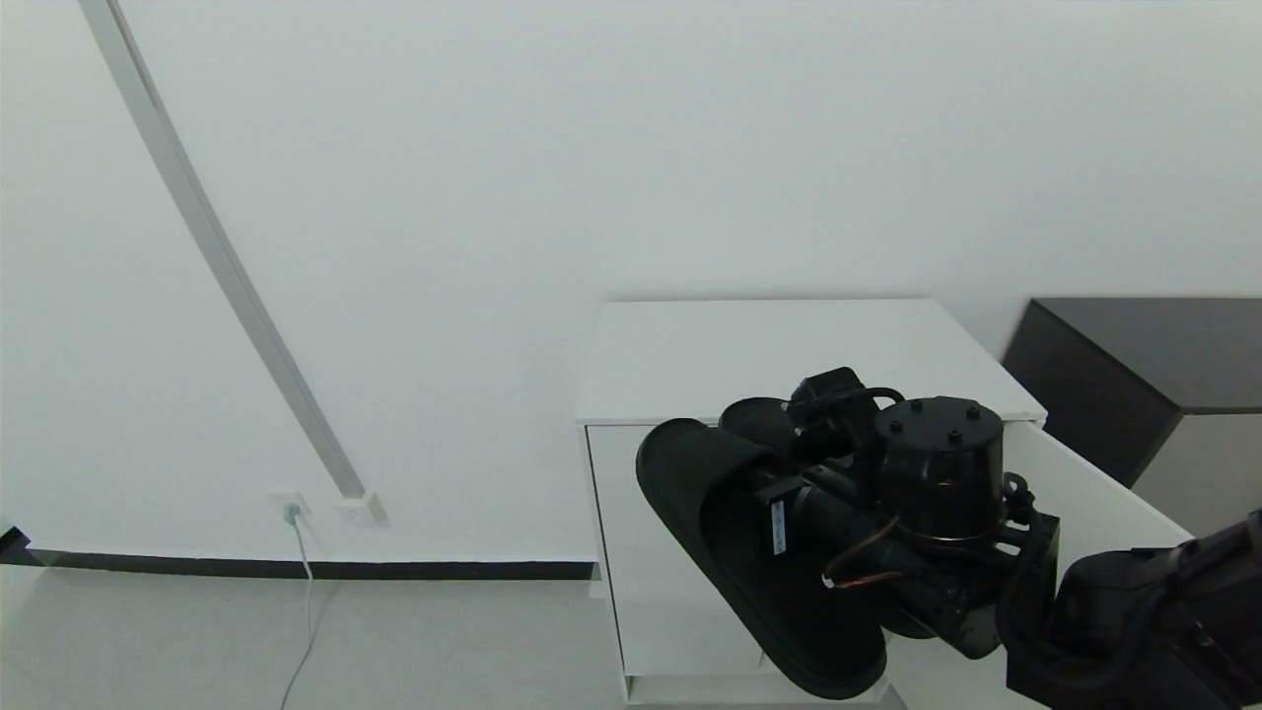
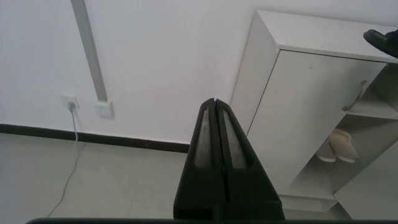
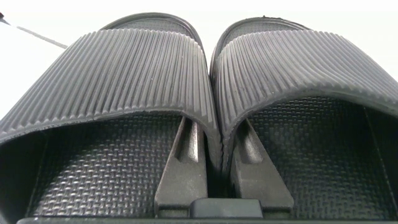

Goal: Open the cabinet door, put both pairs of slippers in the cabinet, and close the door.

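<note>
The right gripper [image 3: 214, 134] is holding the pair of black slippers [image 1: 735, 532] just in front of the white cabinet [image 1: 769, 355], with the toes pointing toward the cabinet's top front edge. The two slippers are sitting side by side. In the right wrist view one of the fingers [image 3: 183, 168] is reaching into each slipper under its ribbed strap. The adjoining inner side walls are being pinched between the fingers, so the jaws are standing narrow, clamped on the pair.

The cabinet's right-hand door [image 1: 1094, 503] is standing open, swung out from the cabinet's right side, and the arm is hanging between it and the cabinet front. The left half of the cabinet front is staying flat and closed, with a handle [image 2: 356, 96] at its inner edge. Inside the opening, a pair of white slippers [image 2: 339, 146] is resting on a lower shelf.

The left gripper [image 2: 214, 106] is hovering well apart from the cabinet, to its left, with its jaws pressed together and gripping nothing.

A wall socket [image 1: 289, 508] with a cable is sitting low on the wall left of the cabinet. A dark unit [image 1: 1134, 375] is standing to the cabinet's right.
</note>
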{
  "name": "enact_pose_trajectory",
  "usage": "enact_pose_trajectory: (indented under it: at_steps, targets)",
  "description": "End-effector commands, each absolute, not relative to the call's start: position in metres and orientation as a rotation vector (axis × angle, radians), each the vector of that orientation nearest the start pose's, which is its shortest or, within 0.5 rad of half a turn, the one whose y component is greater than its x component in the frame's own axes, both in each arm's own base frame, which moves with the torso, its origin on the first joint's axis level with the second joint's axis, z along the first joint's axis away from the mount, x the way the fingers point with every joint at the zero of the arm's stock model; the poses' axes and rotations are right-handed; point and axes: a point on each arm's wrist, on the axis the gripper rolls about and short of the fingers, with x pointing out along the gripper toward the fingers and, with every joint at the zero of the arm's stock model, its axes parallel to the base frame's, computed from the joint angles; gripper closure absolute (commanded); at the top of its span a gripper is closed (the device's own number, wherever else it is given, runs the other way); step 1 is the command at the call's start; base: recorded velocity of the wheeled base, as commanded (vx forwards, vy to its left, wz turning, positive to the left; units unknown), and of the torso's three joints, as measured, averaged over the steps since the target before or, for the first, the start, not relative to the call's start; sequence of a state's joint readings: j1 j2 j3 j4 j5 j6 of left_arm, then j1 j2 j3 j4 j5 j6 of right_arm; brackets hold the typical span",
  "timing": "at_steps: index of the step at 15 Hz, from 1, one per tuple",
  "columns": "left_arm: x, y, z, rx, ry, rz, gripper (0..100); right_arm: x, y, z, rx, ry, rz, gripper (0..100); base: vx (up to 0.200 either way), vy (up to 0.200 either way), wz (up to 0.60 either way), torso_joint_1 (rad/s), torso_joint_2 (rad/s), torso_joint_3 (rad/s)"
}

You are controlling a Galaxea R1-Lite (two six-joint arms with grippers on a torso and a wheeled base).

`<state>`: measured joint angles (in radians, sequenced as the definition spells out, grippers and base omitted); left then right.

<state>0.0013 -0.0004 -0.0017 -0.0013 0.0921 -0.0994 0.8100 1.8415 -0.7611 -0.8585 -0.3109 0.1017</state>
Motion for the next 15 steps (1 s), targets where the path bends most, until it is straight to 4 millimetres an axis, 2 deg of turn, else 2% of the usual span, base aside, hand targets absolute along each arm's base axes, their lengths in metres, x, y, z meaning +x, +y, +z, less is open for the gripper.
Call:
enact_pose_trajectory:
  at_steps: [1,4,15]
  targets:
    - [-0.0230,0.0021,0.0761,-0.100,-0.008,0.095,100,0.2313,0.2329,0.1462,-0.024,0.220,0.486,100,0.000,0.000,0.00,0.000,0.00,0.000]
    - [-0.0230,0.0021,0.0761,-0.100,-0.008,0.095,100,0.2311,0.2327,0.1458,-0.025,0.222,0.485,100,0.000,0.000,0.00,0.000,0.00,0.000]
    - [-0.0230,0.0020,0.0761,-0.101,-0.008,0.093,100,0.2298,0.2333,0.1471,-0.021,0.205,0.482,100,0.000,-0.200,0.00,0.002,0.00,0.003]
